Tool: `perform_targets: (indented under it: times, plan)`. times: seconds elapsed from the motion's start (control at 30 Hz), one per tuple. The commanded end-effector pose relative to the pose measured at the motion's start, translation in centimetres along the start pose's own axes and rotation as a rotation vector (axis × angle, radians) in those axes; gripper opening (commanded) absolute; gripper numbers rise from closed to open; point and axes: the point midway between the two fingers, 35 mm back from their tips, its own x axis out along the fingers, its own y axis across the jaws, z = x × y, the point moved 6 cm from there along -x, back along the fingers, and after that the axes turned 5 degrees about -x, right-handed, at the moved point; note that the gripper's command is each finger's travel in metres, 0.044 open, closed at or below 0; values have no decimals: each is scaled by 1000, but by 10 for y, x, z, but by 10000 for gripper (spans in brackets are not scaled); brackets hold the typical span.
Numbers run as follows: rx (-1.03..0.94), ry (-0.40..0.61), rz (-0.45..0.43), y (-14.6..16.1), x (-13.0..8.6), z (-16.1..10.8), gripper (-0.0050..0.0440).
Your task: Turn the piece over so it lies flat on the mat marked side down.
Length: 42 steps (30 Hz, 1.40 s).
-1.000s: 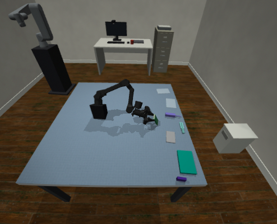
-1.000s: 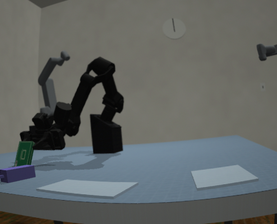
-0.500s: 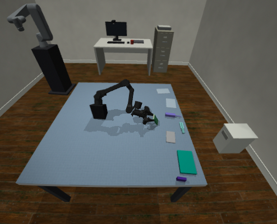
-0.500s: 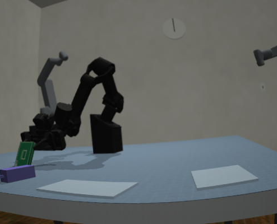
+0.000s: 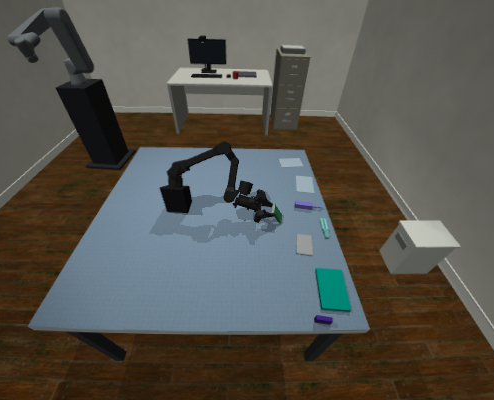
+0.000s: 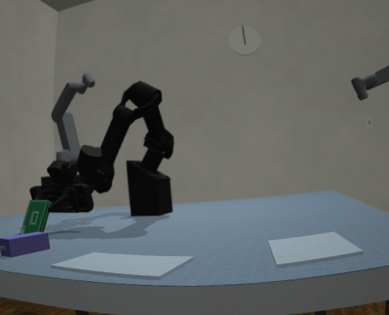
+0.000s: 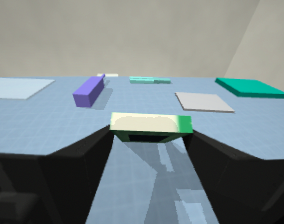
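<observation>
The piece is a small green board (image 5: 278, 214) with a pale marked rectangle on one face. It stands nearly upright on edge, tilted, its lower edge near the mat, as the exterior view (image 6: 35, 216) shows. My gripper (image 5: 267, 209) is shut on it, one finger on each side edge. In the wrist view the board (image 7: 151, 126) sits between the two black fingers, its pale top edge toward me. The arm reaches low to the right from its black base (image 5: 176, 198).
A purple block with a cable (image 5: 306, 205) lies just right of the board. A teal stick (image 5: 324, 227), a grey plate (image 5: 304, 244), a large teal plate (image 5: 332, 289), a small purple block (image 5: 323, 319) and two pale plates (image 5: 304, 184) line the right side.
</observation>
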Motion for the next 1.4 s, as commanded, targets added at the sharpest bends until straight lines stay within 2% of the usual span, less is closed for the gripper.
perform_targets:
  times: [0.0,1.37]
  plan:
    - [3,13,-1,1,-2,-6,0]
    - [4,18,-3,2,-8,-15,0]
